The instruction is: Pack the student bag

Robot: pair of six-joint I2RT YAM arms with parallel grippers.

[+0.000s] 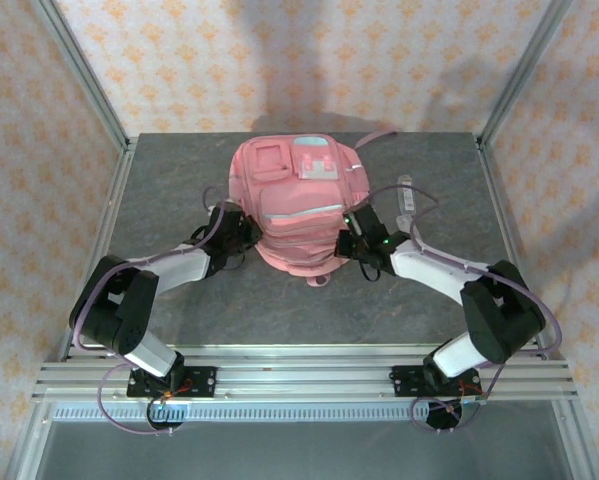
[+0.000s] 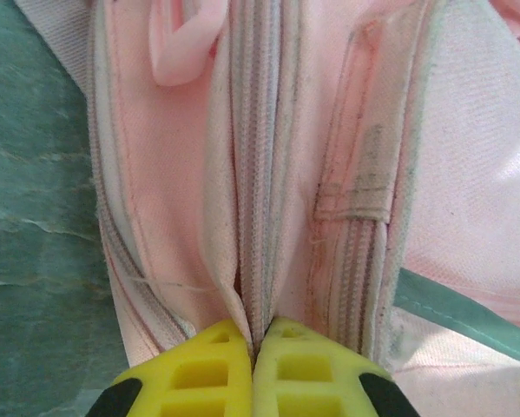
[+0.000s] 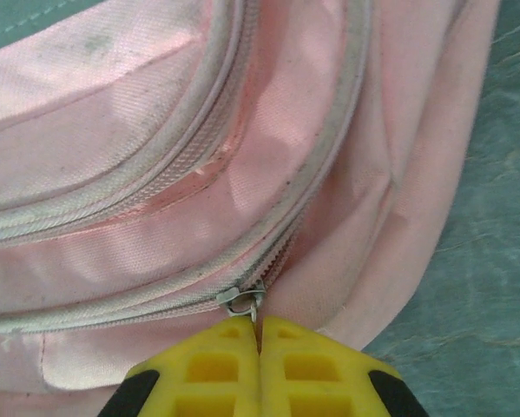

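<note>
Student bag (image 1: 294, 205): pink, lying front pockets up at centre of grey table (image 1: 169, 190), slightly toward far side.
Left pincer (image 2: 253, 337): at bag's left flank, yellow fingertips pressed together, nipping fold of pink fabric beside zip track.
Right pincer (image 3: 260, 328): at bag's right flank, fingertips pressed together, pinching metal zipper pull (image 3: 242, 301) on zip track.
</note>
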